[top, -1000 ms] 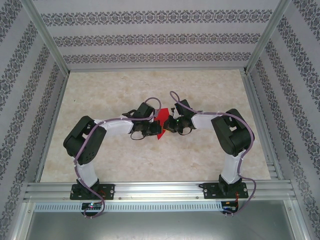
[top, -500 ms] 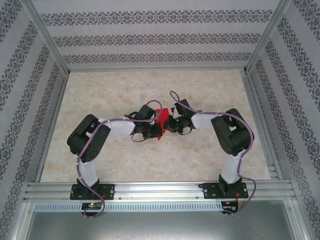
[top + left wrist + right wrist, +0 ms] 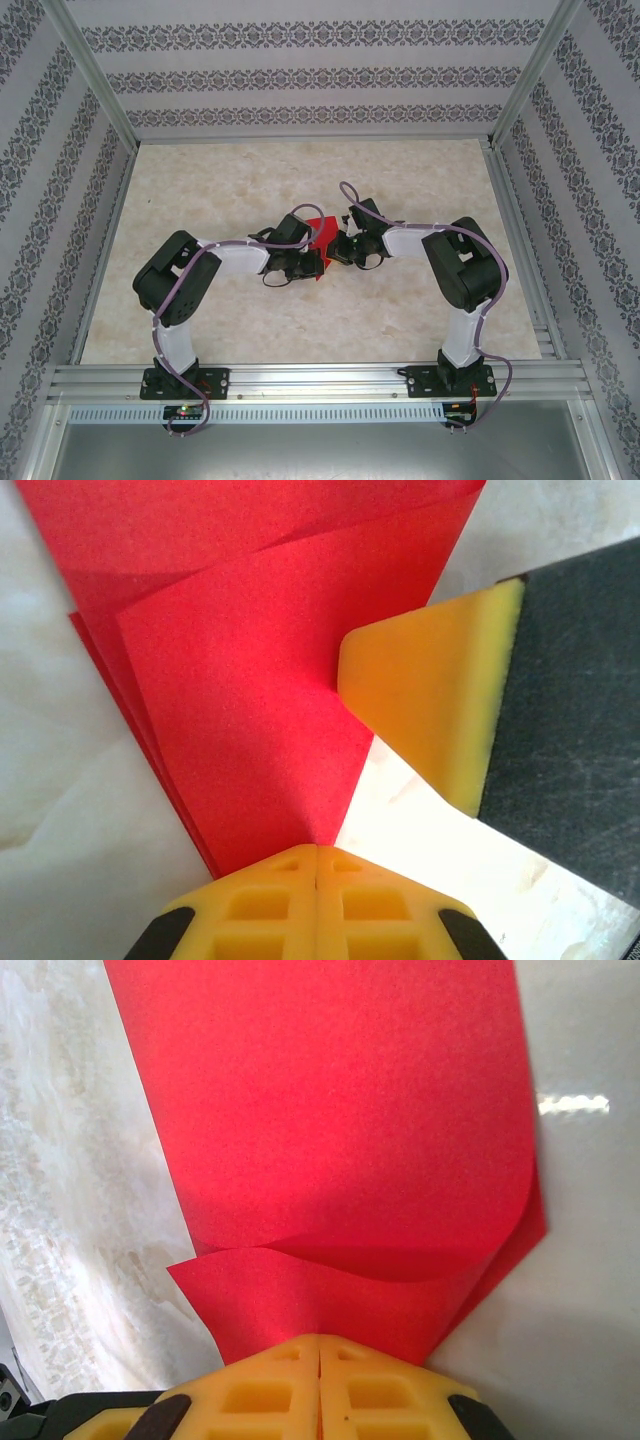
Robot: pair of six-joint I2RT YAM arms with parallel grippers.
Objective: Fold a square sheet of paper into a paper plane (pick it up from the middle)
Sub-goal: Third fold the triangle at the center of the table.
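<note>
Mid-frame in the top view, the left gripper [image 3: 313, 263] and right gripper [image 3: 335, 249] hide most of the red paper [image 3: 322, 230] — its folds are too small to tell. Both wrist views crop it at the upper edge, and the yellow pads [image 3: 265, 905] at bottom centre cover its near tip.

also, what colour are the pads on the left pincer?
Yellow. The pads show best in the left wrist view, closed on the tip of the red paper.

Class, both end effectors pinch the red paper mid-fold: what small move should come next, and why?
Probably lower the right end effector to flatten the curled flap of the red paper: the fold looks rounded, not creased, while the left end effector pins the pointed end.
</note>
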